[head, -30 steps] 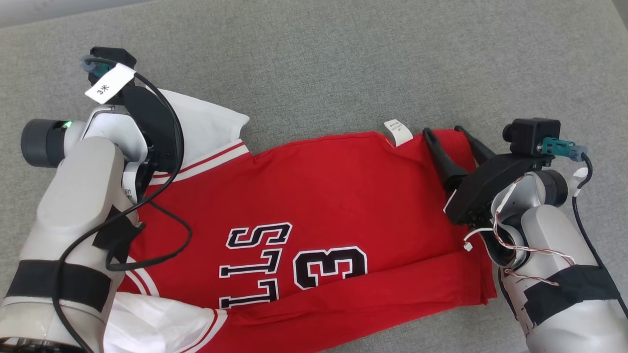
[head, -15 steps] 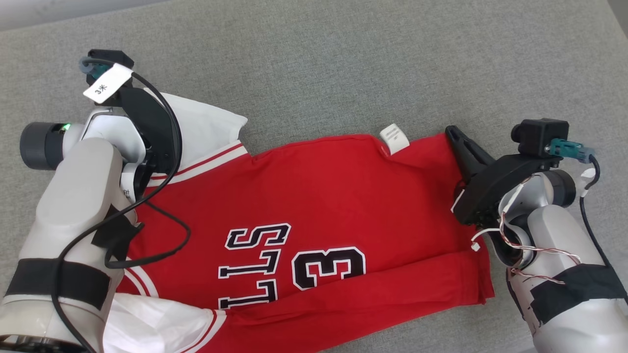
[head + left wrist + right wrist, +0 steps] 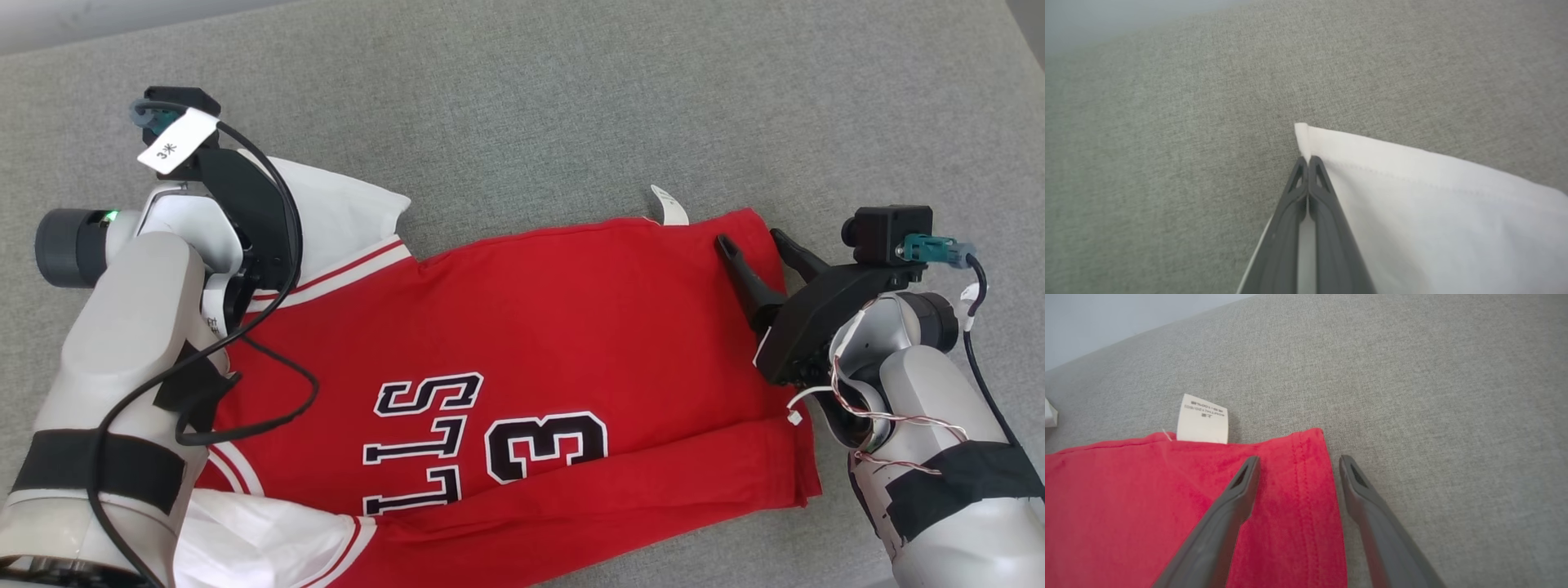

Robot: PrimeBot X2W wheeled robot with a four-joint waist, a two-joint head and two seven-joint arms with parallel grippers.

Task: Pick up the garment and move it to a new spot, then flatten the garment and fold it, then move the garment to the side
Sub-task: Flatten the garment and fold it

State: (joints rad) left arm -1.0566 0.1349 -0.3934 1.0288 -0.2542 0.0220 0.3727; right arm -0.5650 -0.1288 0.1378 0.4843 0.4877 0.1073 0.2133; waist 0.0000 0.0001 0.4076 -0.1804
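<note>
1. The red jersey [image 3: 531,327], with white sleeves, black lettering and a 3, lies spread across the middle of the grey upholstered surface [image 3: 571,98]; a band along its near edge is already turned over
2. Over the last second its far right hem corner [image 3: 1310,437] has shifted a little farther out, and the care label [image 3: 669,204] beside it has flipped up on edge. I read this as a tug to flatten that corner, with most of the folding left to do
3. The right pincer [image 3: 749,238] was spread, clamped shut on that corner half a second ago, and now stands wide again, holding nothing. One finger is over the red cloth, the other over the grey surface, with the hem edge between them; whether either presses the cloth I cannot tell
4. At the far left, the left pincer [image 3: 1307,163] is closed tight on the corner of the white sleeve [image 3: 1412,204], anchoring that end
</note>
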